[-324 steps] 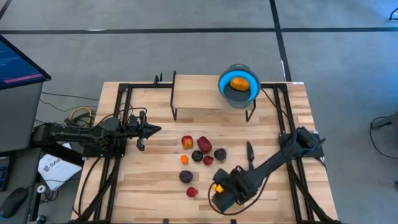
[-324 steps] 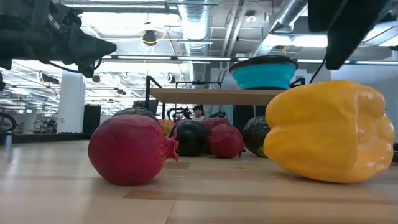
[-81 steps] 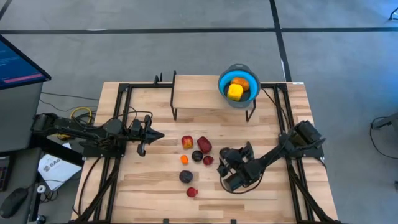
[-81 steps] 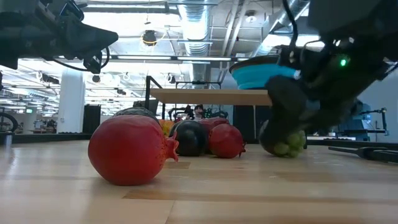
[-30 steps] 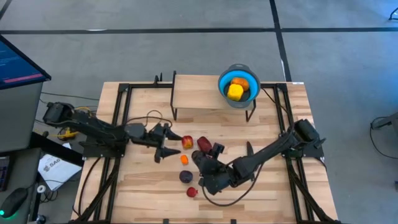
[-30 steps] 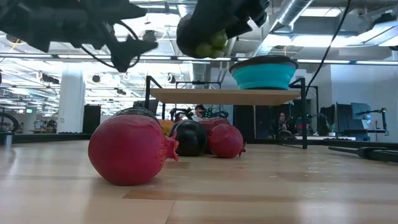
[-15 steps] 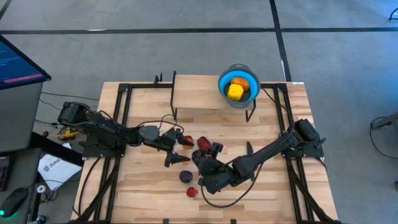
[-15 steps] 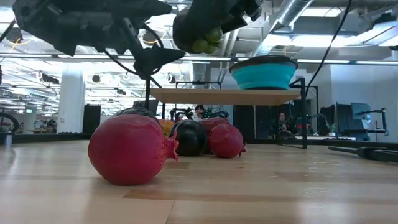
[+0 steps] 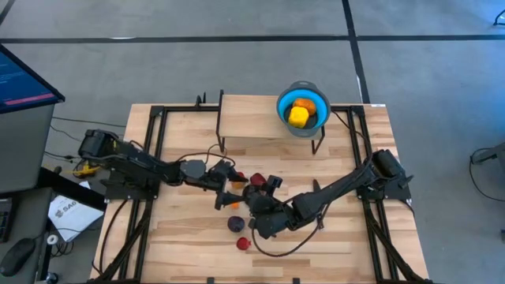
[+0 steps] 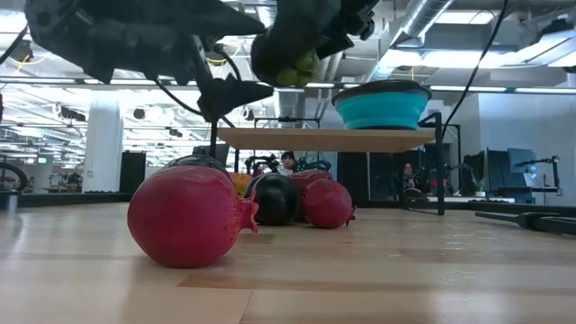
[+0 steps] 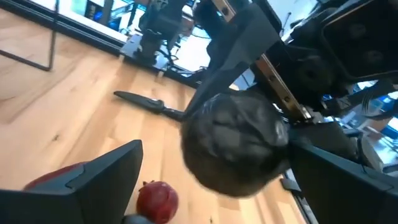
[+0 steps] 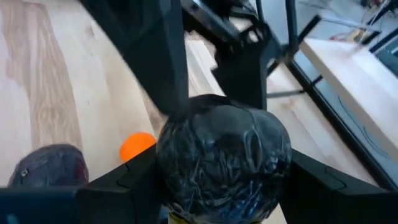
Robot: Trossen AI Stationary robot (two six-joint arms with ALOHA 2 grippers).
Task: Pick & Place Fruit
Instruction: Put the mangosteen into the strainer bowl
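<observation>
Right hand point(image 9: 254, 207) is clamped on a dark, wrinkled round fruit point(image 12: 222, 152), holding it clear of the surface point(image 9: 347, 237); the low view shows a greenish patch on its underside. Left hand point(image 9: 223, 189) is spread as wide as it goes, its fingers point(image 11: 81, 180) on either side of that same fruit without touching it. This looks like a hand-to-hand transfer not yet closed.

Remaining fruit lies under and just beside the two hands: a dark purple one point(image 9: 235, 224), a small red one point(image 9: 243, 244), a small orange one point(image 12: 137, 145). Beyond the right hand, on a raised shelf, a blue bowl point(image 9: 303, 99) holds a yellow and an orange piece. A slim black knife point(image 11: 140, 99) lies on the surface past the left hand.

Risks, as judged:
- Right hand releasing before the left has closed: fruit drops and rolls among the others.
- Rounded, wrinkled skin may slip from an off-centre pinch.
- Fingers of the two hands may collide, being so close.

Partly legible writing on the white box beside the table.
</observation>
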